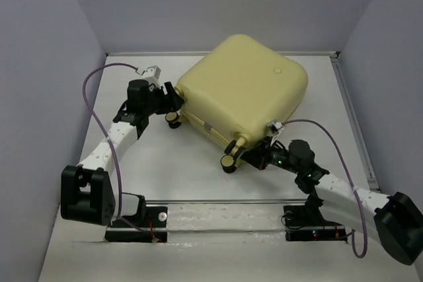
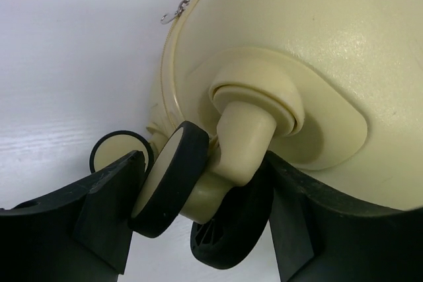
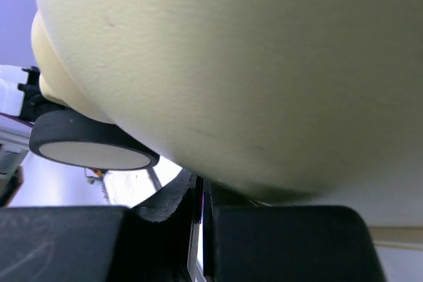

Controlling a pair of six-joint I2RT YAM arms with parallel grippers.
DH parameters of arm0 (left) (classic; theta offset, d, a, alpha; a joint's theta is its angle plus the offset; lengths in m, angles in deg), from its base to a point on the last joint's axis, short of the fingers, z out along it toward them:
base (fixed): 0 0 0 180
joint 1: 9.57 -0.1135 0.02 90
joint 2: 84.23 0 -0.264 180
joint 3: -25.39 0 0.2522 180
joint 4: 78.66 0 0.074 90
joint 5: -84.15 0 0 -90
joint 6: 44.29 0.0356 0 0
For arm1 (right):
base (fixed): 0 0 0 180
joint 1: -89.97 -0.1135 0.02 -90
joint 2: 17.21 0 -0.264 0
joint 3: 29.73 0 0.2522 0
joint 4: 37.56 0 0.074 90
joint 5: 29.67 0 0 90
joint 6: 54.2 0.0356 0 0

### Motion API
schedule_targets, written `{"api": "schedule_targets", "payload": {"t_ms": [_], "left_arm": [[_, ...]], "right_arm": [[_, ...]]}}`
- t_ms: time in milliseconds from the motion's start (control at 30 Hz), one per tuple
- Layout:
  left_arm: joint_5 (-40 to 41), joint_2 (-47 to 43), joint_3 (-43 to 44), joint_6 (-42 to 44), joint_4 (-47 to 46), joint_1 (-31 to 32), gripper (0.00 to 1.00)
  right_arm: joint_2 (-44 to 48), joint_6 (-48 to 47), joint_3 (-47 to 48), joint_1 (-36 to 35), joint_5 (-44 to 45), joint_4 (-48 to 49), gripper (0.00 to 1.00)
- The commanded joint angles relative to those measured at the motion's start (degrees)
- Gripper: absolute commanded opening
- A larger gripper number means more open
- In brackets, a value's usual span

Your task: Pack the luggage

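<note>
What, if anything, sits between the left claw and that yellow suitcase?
Nothing visible does. The left gripper is right at the suitcase: its two fingers sit either side of a corner wheel, seemingly touching it, with no other object between them.

No readable text or numbers anywhere. Round emblem [image 1: 278,70] on the luggage [image 1: 244,90] shell is too small to make out.

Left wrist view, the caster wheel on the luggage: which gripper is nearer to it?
Left. The left gripper flanks the caster wheel with both fingers, touching it. The right gripper sits shut under the near corner of the luggage, away from that wheel.
</note>
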Motion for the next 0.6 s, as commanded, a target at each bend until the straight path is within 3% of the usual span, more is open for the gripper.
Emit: {"api": "schedule_targets", "payload": {"t_ms": [0,267,433,567], "left_arm": [[-2.75,-8.39,-5.56,-2.13,6.19,5.6,0.06],[-2.65,-16.12,-9.96,-4.67,5.93,13.42,0.06],[-3.45,-19.12,-11.02,-5.91,4.17,16.5,0.06],[-0.13,-19.39,-7.69,-4.16,6.17,16.5,0.06]], "right_arm": [[1.75,5.25,3.82,12.76,-11.32,10.6,0.07],[0.19,5.35,10.32,28.42,-22.74,0.92,0.07],[-9.65,2.99,17.96,29.13,-26.01,1.0,0.07],[-6.69,1.58,15.43,29.13,-24.53,-1.27,0.07]]}}
